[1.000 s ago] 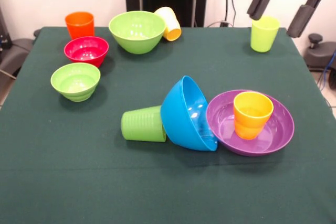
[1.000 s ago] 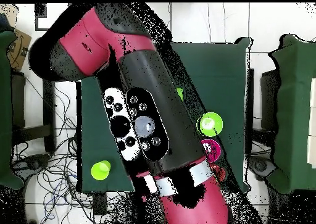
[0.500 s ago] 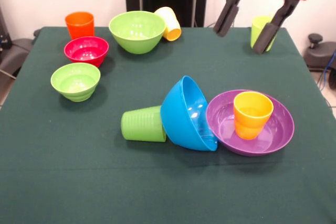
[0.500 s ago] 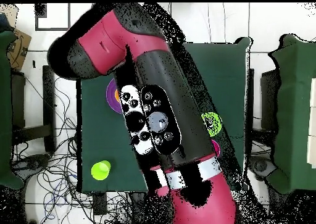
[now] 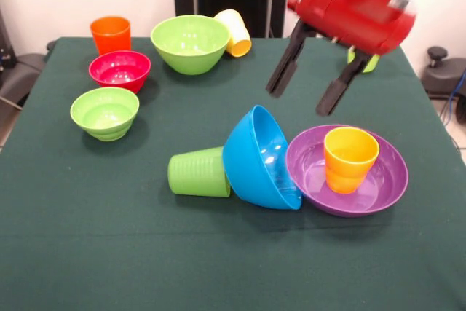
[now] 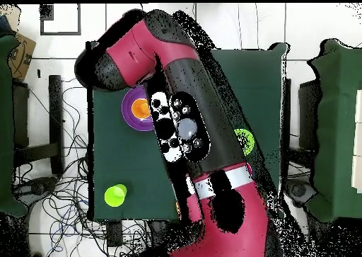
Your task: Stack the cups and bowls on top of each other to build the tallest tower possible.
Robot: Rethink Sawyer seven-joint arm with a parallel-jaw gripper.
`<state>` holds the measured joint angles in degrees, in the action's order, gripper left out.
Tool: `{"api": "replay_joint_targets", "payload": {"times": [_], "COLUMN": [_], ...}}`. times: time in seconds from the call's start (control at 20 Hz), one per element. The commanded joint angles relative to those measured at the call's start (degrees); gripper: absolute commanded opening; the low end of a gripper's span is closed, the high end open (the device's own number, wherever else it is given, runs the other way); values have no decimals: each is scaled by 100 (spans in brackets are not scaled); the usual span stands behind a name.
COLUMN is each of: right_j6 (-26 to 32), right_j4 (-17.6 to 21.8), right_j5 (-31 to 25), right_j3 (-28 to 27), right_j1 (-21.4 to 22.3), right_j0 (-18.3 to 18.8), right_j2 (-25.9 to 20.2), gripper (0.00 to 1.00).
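Note:
My gripper [image 5: 295, 103] is open and empty, hanging above the table just behind the blue bowl [image 5: 258, 158]. The blue bowl is tipped on its side, leaning on the rim of the wide purple bowl [image 5: 309, 164]. An orange-yellow cup [image 5: 349, 158] stands upright in the purple bowl. A green ribbed cup [image 5: 198, 172] lies on its side against the blue bowl. The yellow-green cup [image 5: 369, 63] is mostly hidden behind my arm. In the overhead view my arm covers most of the table; the purple bowl [image 6: 127, 114], orange-yellow cup [image 6: 141, 108] and yellow-green cup [image 6: 115, 195] show.
At the far left stand an orange cup [image 5: 111, 34], a small red bowl [image 5: 120, 71] and a small lime green bowl [image 5: 105, 112]. A large lime green bowl [image 5: 190, 44] has a pale yellow cup [image 5: 234, 32] lying on its side against it.
My arm has swung from the far right corner down and left toward the blue and purple bowls. The gripper stays open. No cup or bowl has moved.

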<state>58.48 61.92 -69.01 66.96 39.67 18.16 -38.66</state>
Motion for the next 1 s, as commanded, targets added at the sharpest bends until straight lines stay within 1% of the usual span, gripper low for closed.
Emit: {"api": "replay_joint_targets", "payload": {"times": [0.05,0.3,0.6,0.7,0.9,1.0], "right_j6": [851,837,775,716,684,650], "right_j4": [728,885,995,1106,1195,1163], "right_j5": [47,140,123,124,11,-109], "right_j3": [-25,-81,-86,-134,-198,-168], "right_j1": [-654,-756,-726,-727,-743,-766], "right_j0": [-25,-41,-93,-157,-245,-272], "right_j2": [406,458,556,617,724,786], "gripper": [100,100,100,100,100,100]}}
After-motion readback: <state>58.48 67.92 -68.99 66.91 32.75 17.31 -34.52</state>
